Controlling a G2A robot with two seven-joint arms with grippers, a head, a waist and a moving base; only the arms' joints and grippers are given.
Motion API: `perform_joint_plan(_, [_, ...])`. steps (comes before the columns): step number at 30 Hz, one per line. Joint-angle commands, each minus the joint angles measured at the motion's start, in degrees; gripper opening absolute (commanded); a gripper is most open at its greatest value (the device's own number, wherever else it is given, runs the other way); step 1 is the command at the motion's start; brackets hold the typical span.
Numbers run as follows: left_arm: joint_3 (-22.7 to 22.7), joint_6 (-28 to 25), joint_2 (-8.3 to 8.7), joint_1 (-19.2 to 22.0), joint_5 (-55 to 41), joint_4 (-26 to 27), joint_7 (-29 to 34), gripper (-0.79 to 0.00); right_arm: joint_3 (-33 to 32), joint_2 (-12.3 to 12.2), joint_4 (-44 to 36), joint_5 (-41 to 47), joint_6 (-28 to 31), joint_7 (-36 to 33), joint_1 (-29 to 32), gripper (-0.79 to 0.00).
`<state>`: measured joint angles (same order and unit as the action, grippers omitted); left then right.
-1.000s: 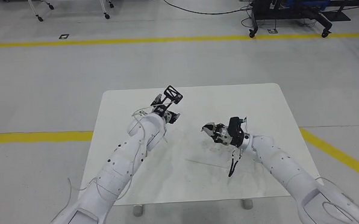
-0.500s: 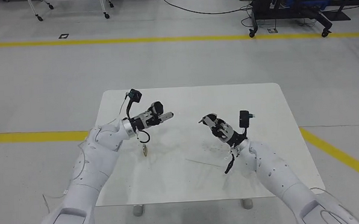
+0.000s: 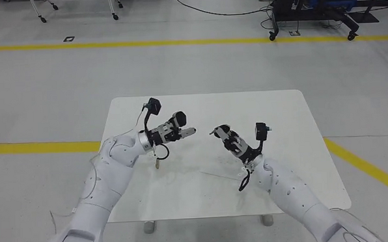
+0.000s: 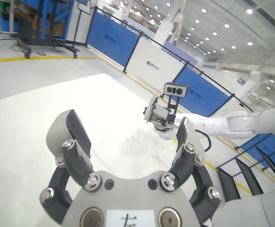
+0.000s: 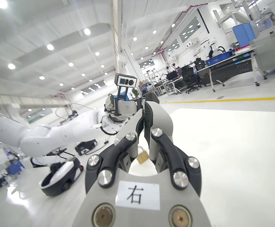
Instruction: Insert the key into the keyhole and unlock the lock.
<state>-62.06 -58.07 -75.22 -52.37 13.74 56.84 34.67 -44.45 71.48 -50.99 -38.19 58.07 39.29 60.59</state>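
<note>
1. The left end effector [image 4: 127,117] was stretched out across the surface [image 3: 291,117] a second ago. It has since swung round to point at the right end effector [image 5: 144,107], which has edged a little nearer. The two now face each other above the surface, apart.
2. That swing uncovered the lock [image 5: 142,158], a brass-coloured padlock. It lies flat on the surface near the left wrist, and neither end effector touches it. I judge that the insertion has not begun, since the lock must first be picked up or steadied.
3. The left end effector is released and empty. The right is clenched, pads pressed together; it may be pinching a key, but anything that thin is too fine to tell here.
4. Count: one lock, two end effectors, one surface.
</note>
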Motion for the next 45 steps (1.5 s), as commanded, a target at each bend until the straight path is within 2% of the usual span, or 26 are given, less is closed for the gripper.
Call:
perform_joint_plan(1, [1.47, 0.07, 0.71, 0.47, -9.16, 0.97, 7.66, 0.0, 1.98, -0.13, -1.75, 7.99, -0.07, -3.59, 0.01, -0.785])
perform_joint_plan(2, [1.83, 0.07, 1.05, 0.77, -11.77, 1.03, 10.73, 0.0, 3.01, -0.25, -2.98, 11.85, -0.07, -5.43, 0.09, -0.785])
perform_joint_plan(4, [3.75, 0.07, 1.52, 0.91, -15.39, 1.52, 11.62, -0.015, 4.35, -0.77, -4.37, 18.03, -0.07, -9.68, -0.31, -0.785])
perform_joint_plan(6, [6.3, 0.07, 2.07, 1.39, -18.24, 1.58, 11.63, -0.099, 5.13, -1.27, -4.93, 22.4, -0.07, -13.58, -0.77, -0.785])
perform_joint_plan(14, [11.74, 0.07, 4.2, 4.09, -21.08, 0.63, 11.62, -0.28, 5.52, -2.3, -6.88, 33.58, -0.07, -23.24, -1.13, -0.785])
perform_joint_plan(22, [13.5, 0.07, 5.18, 4.99, -22.42, 0.67, 11.61, -0.431, 3.92, -2.37, -7.45, 36.94, -0.07, -28.23, -0.57, -0.785])
perform_joint_plan(26, [13.76, 0.07, 5.42, 5.35, -22.31, -0.39, 11.61, -0.471, 3.25, -2.22, -7.9, 37.79, -0.07, -30.55, -0.08, -0.785])
perform_joint_plan(35, [15.37, 0.07, 4.85, 6.54, -21.88, -2.33, 11.61, -0.563, 1.35, -1.97, -8.86, 38.33, -0.07, -35.49, 1.19, -0.785])
perform_joint_plan(37, [15.57, 0.07, 4.74, 6.75, -21.94, -2.68, 11.61, -0.68, 0.96, -1.88, -8.93, 38.34, -0.07, -36.16, 1.44, -0.785])
perform_joint_plan(38, [15.65, 0.07, 4.71, 6.87, -21.84, -2.96, 11.61, -0.785, 0.75, -1.83, -8.95, 38.4, -0.07, -36.42, 1.52, -0.785])
perform_joint_plan(45, [16.3, 0.07, 4.16, 8.01, -18.08, -5.23, 10.37, -0.785, -1.27, -1.55, -9.02, 38.05, -0.07, -37.28, 1.99, -0.785])
